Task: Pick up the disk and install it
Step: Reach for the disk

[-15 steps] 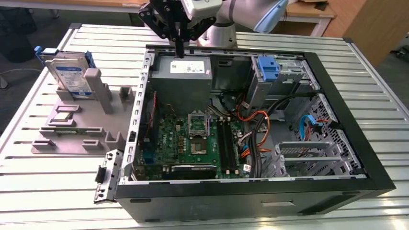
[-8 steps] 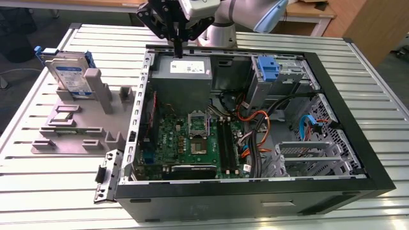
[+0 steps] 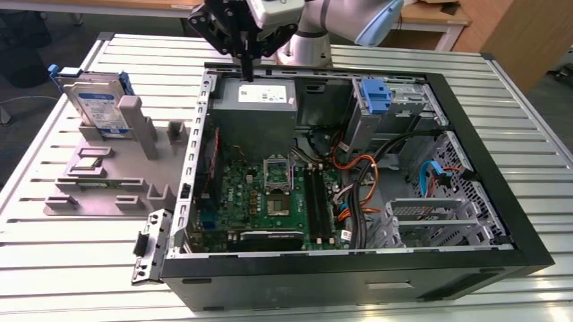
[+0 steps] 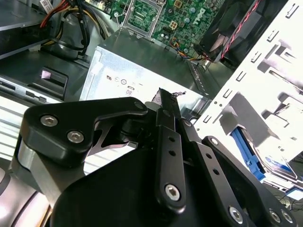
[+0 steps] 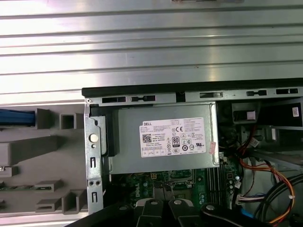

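1. In the exterior view the gripper (image 3: 247, 75) hangs above the back edge of the open computer case (image 3: 358, 270), directly over the grey power-supply box (image 3: 255, 98) in the case's rear corner.
2. Its jaws are closed together with nothing between them. The exterior view shows them as one thin black bar, and the second wrist view shows the gripper (image 4: 164, 93) with its fingers meeting at the tips.
3. The disk (image 3: 94, 104) stands upright outside the case, on the exterior view's left of it. It is slotted into a grey fixture (image 3: 107, 182) that lies against the case's side wall, well apart from the gripper.
4. The exterior view shows the disk's labelled face and blue carrier in part. The first wrist view catches just a blue edge of the disk (image 5: 16, 118) beyond the case wall.
5. The second wrist view shows part of the disk (image 4: 251, 158) past the case's metal side panel.
6. The first wrist view looks straight down on the power-supply box (image 5: 165, 139) and its white sticker.
7. Inside the case, the exterior view adds the green motherboard (image 3: 268, 194) and an upright blue bracket (image 3: 378, 97).
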`<state>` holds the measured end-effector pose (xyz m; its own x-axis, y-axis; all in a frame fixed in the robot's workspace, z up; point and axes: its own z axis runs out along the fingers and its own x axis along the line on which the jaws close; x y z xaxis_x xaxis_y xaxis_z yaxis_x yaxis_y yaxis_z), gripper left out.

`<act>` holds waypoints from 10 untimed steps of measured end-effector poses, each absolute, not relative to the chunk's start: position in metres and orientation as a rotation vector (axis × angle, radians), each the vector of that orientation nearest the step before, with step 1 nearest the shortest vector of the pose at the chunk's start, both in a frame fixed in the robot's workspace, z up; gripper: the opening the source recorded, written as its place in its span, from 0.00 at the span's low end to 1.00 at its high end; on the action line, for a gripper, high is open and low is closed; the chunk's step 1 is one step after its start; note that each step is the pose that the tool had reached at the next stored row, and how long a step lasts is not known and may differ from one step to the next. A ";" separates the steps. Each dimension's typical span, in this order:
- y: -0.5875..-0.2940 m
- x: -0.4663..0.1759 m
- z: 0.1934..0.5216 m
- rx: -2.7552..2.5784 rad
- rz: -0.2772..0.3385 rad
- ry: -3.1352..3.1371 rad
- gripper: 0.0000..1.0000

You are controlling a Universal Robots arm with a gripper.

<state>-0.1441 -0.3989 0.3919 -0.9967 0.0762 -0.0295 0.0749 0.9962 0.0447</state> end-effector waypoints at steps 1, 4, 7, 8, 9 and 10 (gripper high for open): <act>-0.399 -0.145 0.392 0.118 0.068 3.107 0.10; -0.399 -0.146 0.392 0.118 0.068 3.107 0.10; -0.399 -0.146 0.392 0.117 0.068 3.108 0.10; -0.399 -0.147 0.392 0.118 0.068 3.107 0.10; -0.399 -0.147 0.392 0.118 0.068 3.107 0.10; -0.399 -0.147 0.392 0.118 0.068 3.107 0.10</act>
<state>-0.1469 -0.3989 0.3917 -0.9967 0.0762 -0.0295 0.0748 0.9962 0.0447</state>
